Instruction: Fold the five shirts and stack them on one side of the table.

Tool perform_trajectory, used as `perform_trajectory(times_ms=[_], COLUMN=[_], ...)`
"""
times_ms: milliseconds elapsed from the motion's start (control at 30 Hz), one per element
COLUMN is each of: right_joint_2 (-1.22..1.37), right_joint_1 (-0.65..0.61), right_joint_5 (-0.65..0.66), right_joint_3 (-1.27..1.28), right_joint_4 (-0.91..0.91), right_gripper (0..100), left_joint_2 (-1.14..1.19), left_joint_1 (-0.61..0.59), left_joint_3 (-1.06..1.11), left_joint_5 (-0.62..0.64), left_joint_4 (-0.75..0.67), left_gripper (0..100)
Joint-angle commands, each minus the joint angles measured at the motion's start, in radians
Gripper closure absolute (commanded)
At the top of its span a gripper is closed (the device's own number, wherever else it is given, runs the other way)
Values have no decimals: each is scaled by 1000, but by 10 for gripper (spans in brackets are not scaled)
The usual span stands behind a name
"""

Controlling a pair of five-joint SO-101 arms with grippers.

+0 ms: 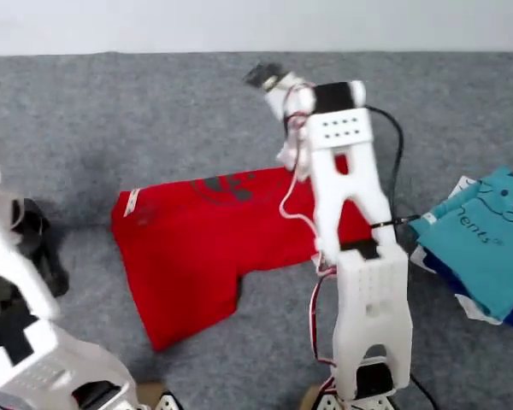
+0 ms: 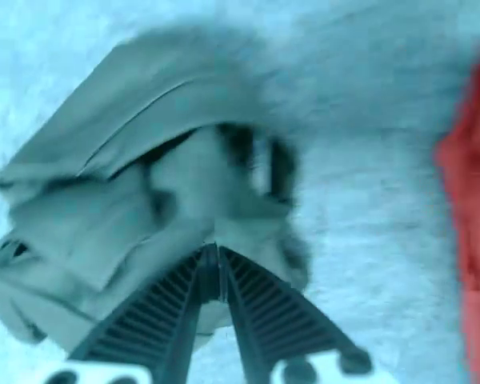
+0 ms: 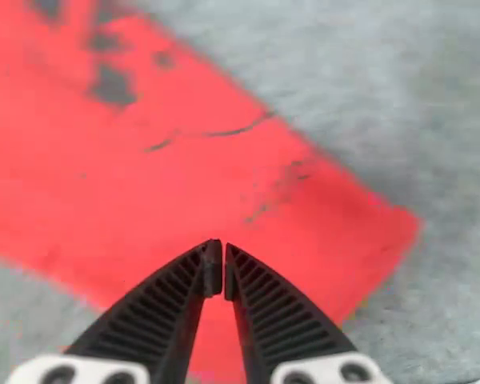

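A red shirt (image 1: 197, 243) with a dark print lies partly folded in the middle of the grey table (image 1: 154, 111). My right gripper (image 1: 291, 161) hangs shut just above the shirt's far right part; in the right wrist view its tips (image 3: 222, 268) meet over the flat red cloth (image 3: 144, 160), holding nothing. My left gripper (image 2: 218, 260) is shut with its tips above a crumpled grey shirt (image 2: 120, 208), to the left of the red shirt's edge (image 2: 472, 200). A stack of folded shirts, teal (image 1: 487, 231) on top, sits at the table's right side.
The left arm's white body (image 1: 34, 350) stands at the near left corner. The right arm's base (image 1: 372, 376) is at the near edge, its links reaching across the red shirt's right end. Bare grey felt lies beyond the red shirt.
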Motion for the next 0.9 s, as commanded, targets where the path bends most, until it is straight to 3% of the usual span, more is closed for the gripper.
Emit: perform_trajectory(times_ms=[0, 233, 567, 867], right_joint_2=[-229, -470, -740, -788], right_joint_1=[-77, -320, -618, -717], right_joint_5=[28, 28, 28, 98], right_joint_3=[244, 654, 1162, 1367], right_joint_4=[42, -12, -426, -648], right_gripper=[988, 987, 913, 868], left_joint_2=[28, 92, 137, 137], left_joint_1=[-61, -97, -98, -140], left_joint_3=[-38, -38, -38, -38], left_joint_5=[-28, -52, -54, -52], left_joint_4=[-34, -71, -69, -66], left_gripper=[994, 994, 994, 994])
